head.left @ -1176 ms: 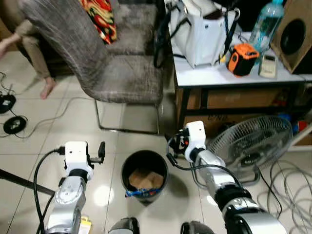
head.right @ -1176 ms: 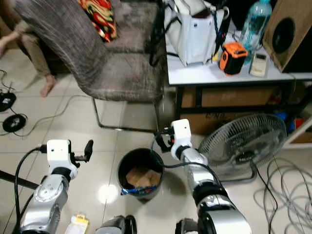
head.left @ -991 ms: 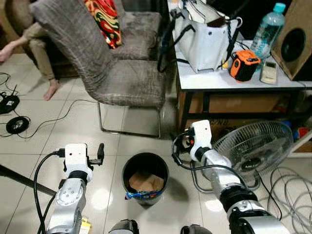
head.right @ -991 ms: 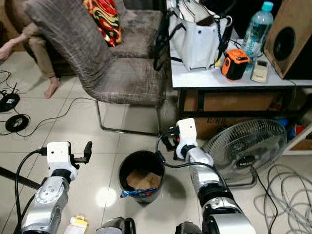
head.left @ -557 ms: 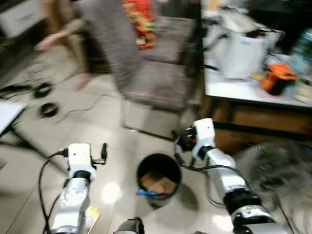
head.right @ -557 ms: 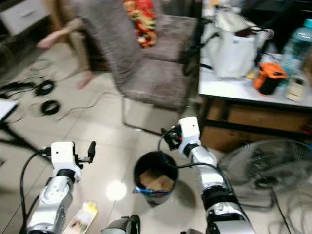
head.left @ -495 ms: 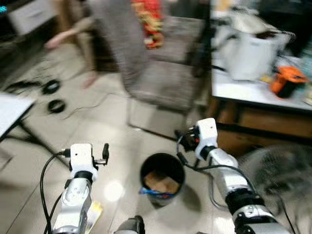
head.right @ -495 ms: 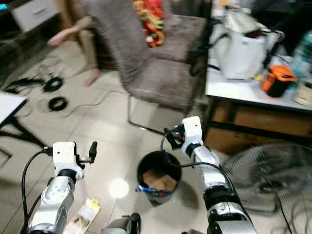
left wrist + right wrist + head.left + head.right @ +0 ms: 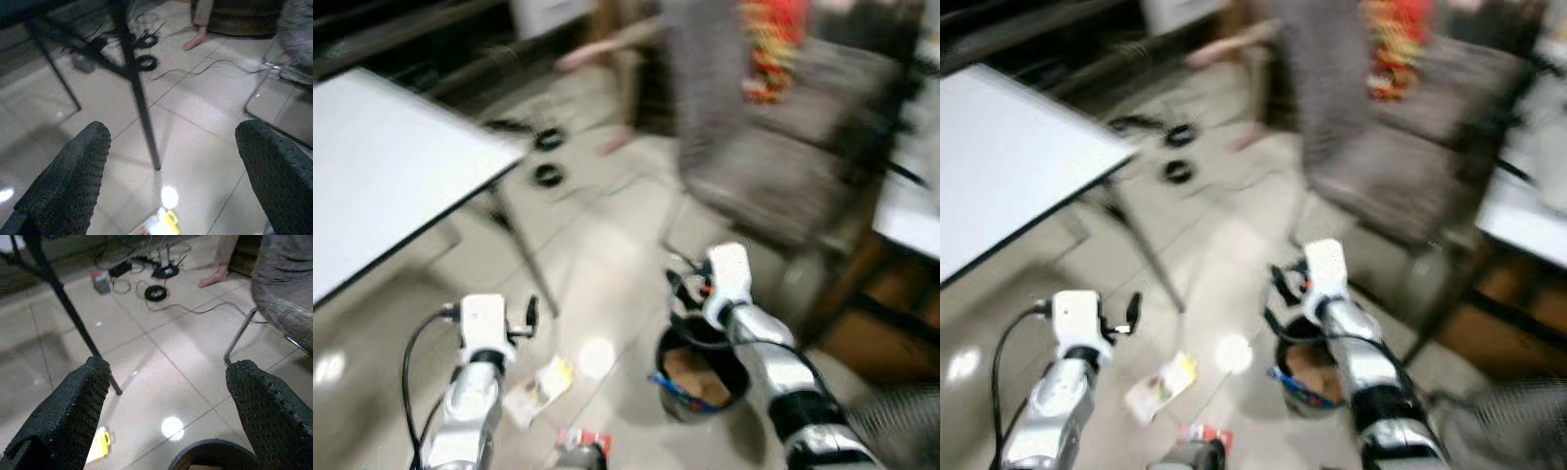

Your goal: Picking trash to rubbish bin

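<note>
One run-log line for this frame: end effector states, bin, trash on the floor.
left end effector: open, empty | right end effector: open, empty, above bin | bin: cardboard inside | wrapper: on floor left of bin | view: blurred

A room in a home: shiny tiled floor (image 9: 607, 245), soft grey chair (image 9: 744, 147) with a white tabletop (image 9: 382, 166) near it, cables (image 9: 156, 281) and a person's bare foot (image 9: 212, 280) beside the chair.
</note>
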Robot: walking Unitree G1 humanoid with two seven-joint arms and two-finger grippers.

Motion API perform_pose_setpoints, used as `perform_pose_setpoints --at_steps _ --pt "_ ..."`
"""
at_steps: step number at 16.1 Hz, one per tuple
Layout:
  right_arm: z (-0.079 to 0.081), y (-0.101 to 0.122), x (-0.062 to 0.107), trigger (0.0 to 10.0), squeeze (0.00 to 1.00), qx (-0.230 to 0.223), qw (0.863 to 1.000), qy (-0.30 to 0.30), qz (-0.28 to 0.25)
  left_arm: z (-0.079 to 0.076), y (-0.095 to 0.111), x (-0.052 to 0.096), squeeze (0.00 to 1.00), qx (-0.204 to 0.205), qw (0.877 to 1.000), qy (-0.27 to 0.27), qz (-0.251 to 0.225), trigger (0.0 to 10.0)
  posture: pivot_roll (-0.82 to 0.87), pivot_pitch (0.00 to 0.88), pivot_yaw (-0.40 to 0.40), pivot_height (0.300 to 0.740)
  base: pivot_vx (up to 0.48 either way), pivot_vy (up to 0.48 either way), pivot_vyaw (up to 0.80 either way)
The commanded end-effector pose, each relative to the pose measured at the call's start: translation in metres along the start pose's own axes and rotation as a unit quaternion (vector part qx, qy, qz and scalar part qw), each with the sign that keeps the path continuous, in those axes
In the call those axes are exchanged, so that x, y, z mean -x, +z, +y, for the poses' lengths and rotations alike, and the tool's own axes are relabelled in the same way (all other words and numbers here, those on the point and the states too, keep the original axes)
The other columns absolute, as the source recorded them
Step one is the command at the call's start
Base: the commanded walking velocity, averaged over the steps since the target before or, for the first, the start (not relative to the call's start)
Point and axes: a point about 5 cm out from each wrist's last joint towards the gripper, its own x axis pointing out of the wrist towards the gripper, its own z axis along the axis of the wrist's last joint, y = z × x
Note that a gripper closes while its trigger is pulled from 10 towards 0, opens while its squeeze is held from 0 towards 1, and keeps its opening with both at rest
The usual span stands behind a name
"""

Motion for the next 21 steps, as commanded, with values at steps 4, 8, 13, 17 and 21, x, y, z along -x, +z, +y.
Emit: perform_pose_setpoints --at_steps 4,8,13,17,21 --pt "0.0075 0.0036 -0.0023 10.0 0.0 0.001 1.0 0.011 -0.002 0.005 -0.0006 0.0023 0.0 -0.009 1.0 0.01 0.007 10.0 -0.05 0.111 0.058 0.74 0.0 0.0 0.8" --pt "0.0083 0.0032 -0.0023 10.0 0.0 0.002 1.0 0.012 0.001 0.0058 -0.0016 0.0032 0.0 -0.006 1.0 0.016 0.01 10.0 -0.05 0.113 0.053 0.74 0.0 0.0 0.8" --pt "0.0108 0.003 -0.0024 10.0 0.0 0.002 1.0 0.016 0.003 0.0062 -0.0028 0.0037 0.0 0.009 1.0 0.019 0.013 10.0 -0.05 0.113 0.053 0.74 0.0 0.0 0.8" --pt "0.0115 0.003 -0.0025 10.0 0.0 -0.003 1.0 0.015 0.002 0.0053 -0.0048 0.0035 0.0 0.025 0.999 0.02 0.021 10.0 -0.05 0.109 0.052 0.74 0.0 0.0 0.0" --pt "0.0127 0.0026 -0.0026 10.0 0.0 -0.002 1.0 0.018 0.005 0.0051 -0.005 0.0027 0.0 0.033 0.999 0.02 0.025 10.0 -0.05 0.107 0.05 0.74 0.0 0.0 0.0"
